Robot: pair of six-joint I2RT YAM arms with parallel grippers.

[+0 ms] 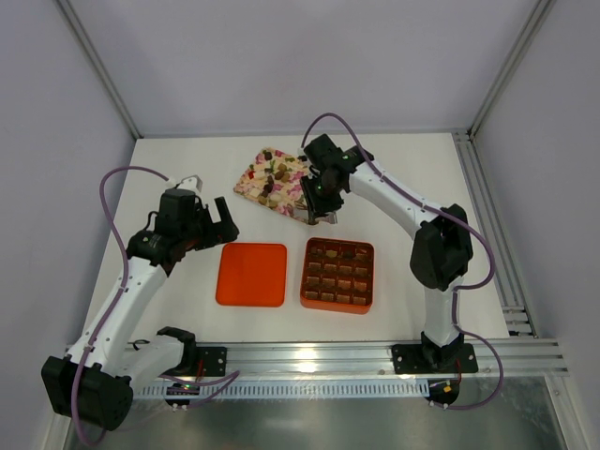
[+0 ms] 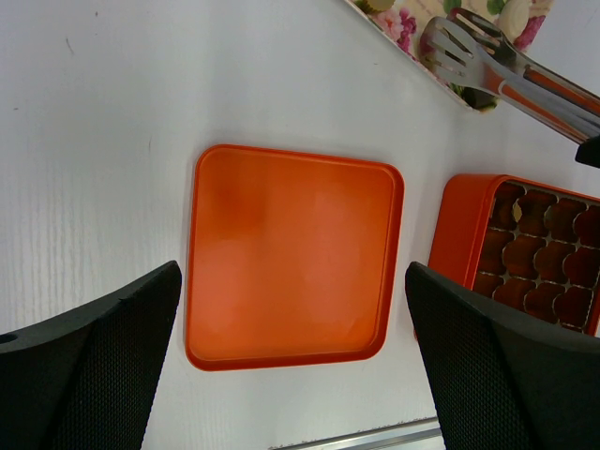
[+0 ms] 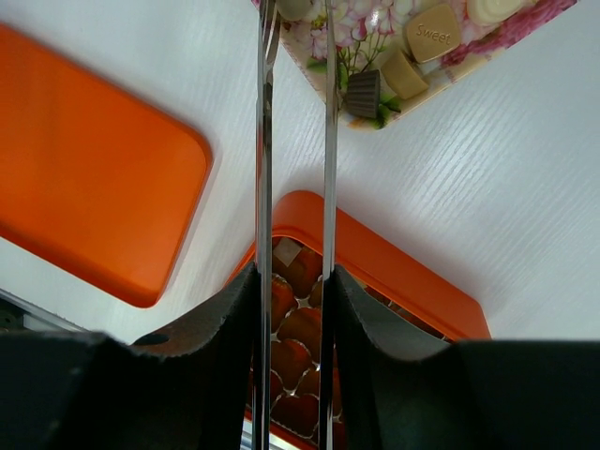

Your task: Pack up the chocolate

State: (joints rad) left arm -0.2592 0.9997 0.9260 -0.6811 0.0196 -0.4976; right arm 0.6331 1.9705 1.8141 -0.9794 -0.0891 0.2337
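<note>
Several chocolates (image 1: 273,175), dark, brown and tan, lie on the pink floral tray (image 1: 249,186); a few show in the right wrist view (image 3: 430,34). My right gripper (image 1: 319,199) is shut on metal tongs (image 3: 265,141) and holds them over the tray's near corner, with the tips out of that view. In the left wrist view the tongs' head (image 2: 457,45) looks empty. The orange box (image 1: 337,305) has a grid of cells with brown cups, and one corner cell holds a tan piece (image 3: 287,251). My left gripper (image 1: 217,223) is open and empty above the orange lid (image 1: 251,274).
The lid (image 2: 291,253) lies flat just left of the box (image 2: 459,225). The floral tray (image 3: 323,56) sits behind both, close to the box's far corner. A metal rail (image 1: 375,354) runs along the table's near edge.
</note>
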